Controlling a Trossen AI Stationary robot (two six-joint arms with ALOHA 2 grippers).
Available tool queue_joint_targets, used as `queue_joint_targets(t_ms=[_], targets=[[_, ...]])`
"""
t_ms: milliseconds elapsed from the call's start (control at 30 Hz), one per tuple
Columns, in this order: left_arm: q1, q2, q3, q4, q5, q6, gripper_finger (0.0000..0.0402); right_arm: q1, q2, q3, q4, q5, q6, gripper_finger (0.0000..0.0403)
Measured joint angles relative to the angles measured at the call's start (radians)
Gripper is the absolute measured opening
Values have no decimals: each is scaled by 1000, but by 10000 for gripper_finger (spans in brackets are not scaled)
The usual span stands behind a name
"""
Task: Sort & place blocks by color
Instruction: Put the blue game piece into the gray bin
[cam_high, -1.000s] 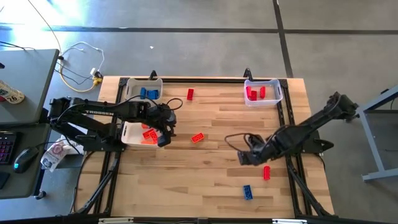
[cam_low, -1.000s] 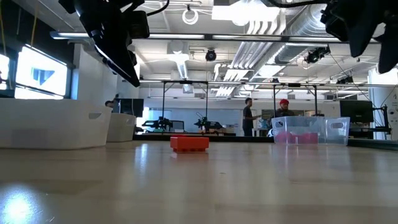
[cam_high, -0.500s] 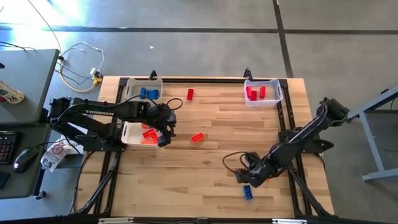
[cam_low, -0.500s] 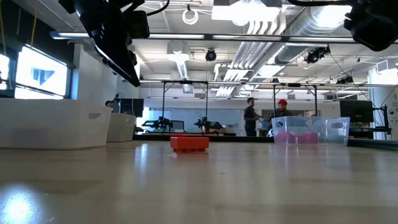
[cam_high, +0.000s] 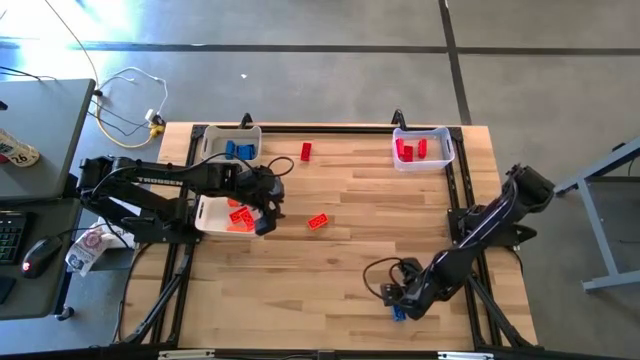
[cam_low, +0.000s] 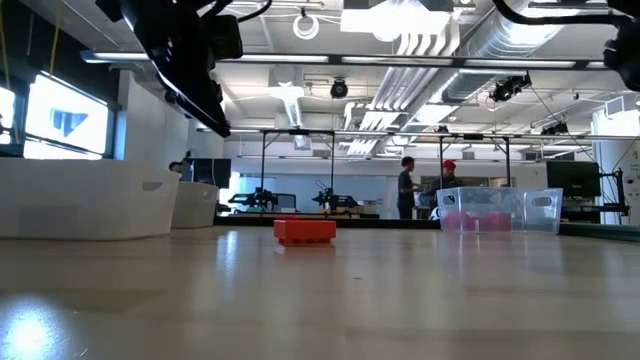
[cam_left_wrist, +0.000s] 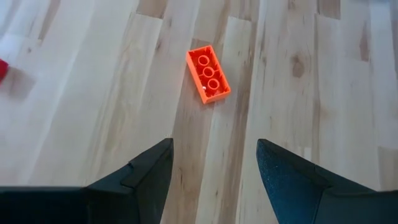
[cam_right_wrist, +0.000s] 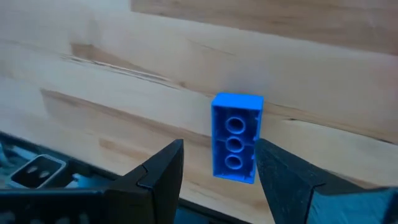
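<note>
My right gripper (cam_high: 400, 298) is open, low over the table near its near edge. A blue brick (cam_right_wrist: 236, 137) lies underside up on the wood, ahead of the fingers and in line with the gap between them. In the high view only a bit of this blue brick (cam_high: 397, 313) shows under the gripper. My left gripper (cam_high: 266, 214) is open and hangs above the right end of the white bin with orange bricks (cam_high: 238, 216). An orange brick (cam_left_wrist: 208, 74) lies on the bare wood ahead of it, the same brick (cam_high: 317, 221) at mid-table.
A white bin (cam_high: 214, 140) at the far left holds blue bricks (cam_high: 237, 149). A clear bin (cam_high: 444, 150) at the far right holds red bricks (cam_high: 411, 149). One red brick (cam_high: 306, 151) lies near the far edge. People stand in the room beyond the table (cam_low: 430, 185).
My right gripper has swept toward the table's near edge, and has come over the blue brick. The arm now covers the red brick that lay near it. The left arm has kept still.
</note>
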Motion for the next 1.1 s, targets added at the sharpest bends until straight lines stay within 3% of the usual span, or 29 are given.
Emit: queue_joint_targets(t_ms=[167, 433, 1100], targets=[[0, 0, 0, 14, -43, 0, 217, 22, 43, 0, 13, -7, 18, 184], [0, 0, 0, 34, -43, -3, 217, 27, 106, 0, 102, -23, 15, 184], [0, 0, 0, 40, -43, -26, 217, 28, 204, 5, 112, -139, 7, 175]])
